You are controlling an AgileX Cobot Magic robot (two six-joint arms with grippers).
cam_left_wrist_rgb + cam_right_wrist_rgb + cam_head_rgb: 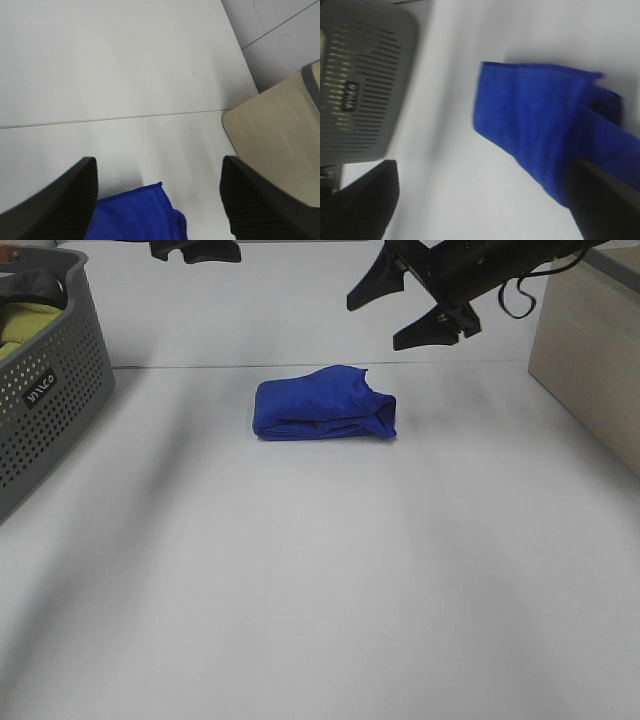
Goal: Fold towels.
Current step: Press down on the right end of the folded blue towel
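A blue towel (322, 405) lies folded into a small bundle on the white table, a bit behind its middle. It also shows in the left wrist view (135, 217) and the right wrist view (545, 125). My right gripper (400, 312) hangs open and empty in the air above and behind the towel's right end; in its own view (485, 205) the jaws stand wide apart. My left gripper (195, 252) is raised at the top edge, left of the towel. Its fingers (55, 205) are spread wide with nothing between them.
A grey perforated laundry basket (40, 390) stands at the left edge with a yellow-green cloth (22, 325) inside; it also shows in the right wrist view (360, 85). A beige box or cabinet (590, 350) stands at the right edge.
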